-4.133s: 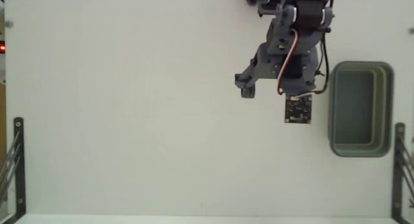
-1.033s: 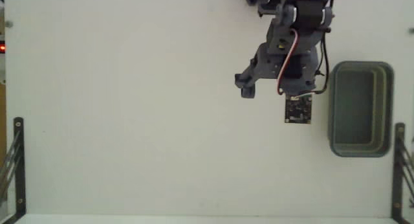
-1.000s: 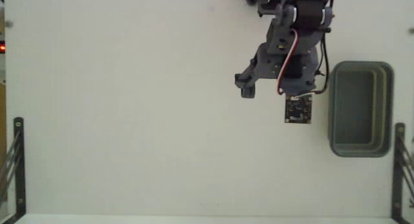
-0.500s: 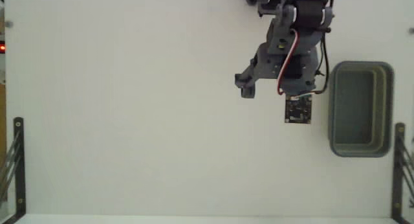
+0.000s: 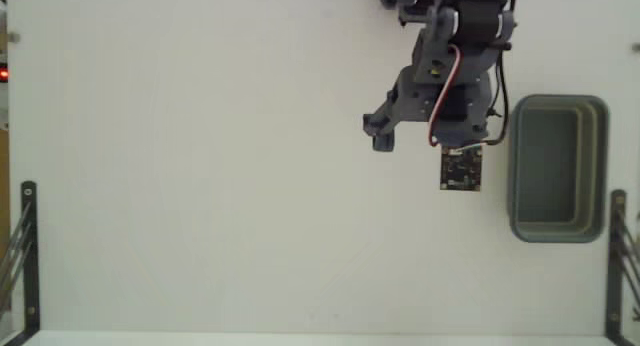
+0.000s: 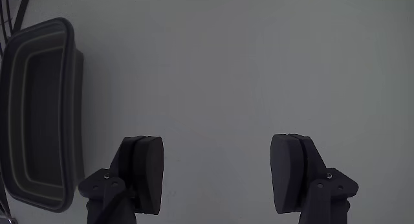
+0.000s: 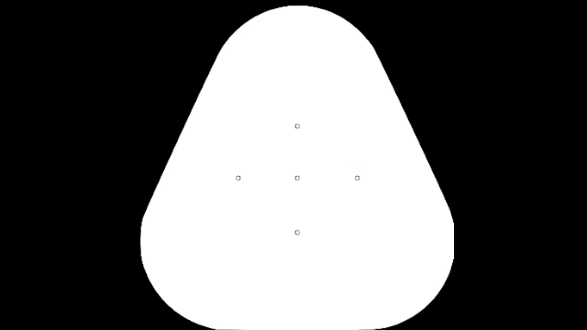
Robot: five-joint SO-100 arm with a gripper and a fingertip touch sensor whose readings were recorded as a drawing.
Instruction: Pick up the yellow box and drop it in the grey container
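Gripper (image 6: 218, 175) spread wide in the wrist view: two dark matte plastic fingers (image 6: 143, 172) with rounded flat pads, gap between them showing only bare table (image 6: 259, 68), nothing pinched. Grey container (image 6: 39, 114) sits at the left edge of this view, right beside the left finger; rounded corners, thick stepped rim, smooth moulded look, interior dark and nothing visible inside from this angle. Table surface is plain, matte, uniform grey here (dim exposure).

Fixed view, looking straight down: arm (image 5: 450, 66) reaches in from the top edge, grey printed parts, black servo, red and white wires, small dark camera board at its lower end just left of the grey container (image 5: 557, 226). Gripper (image 5: 420, 146) is mostly hidden under the arm body here, so finger spacing can't be read from this view; one grey jaw part sticks out left of the arm. Container reads grey-green, rectangular, long axis vertical in this view, near the right edge, inside empty. White matte table (image 5: 200, 186). Black metal brackets (image 5: 27, 256) far left of the container and one just right of it.

Yellow box: not visible in either view, so I can't place it.
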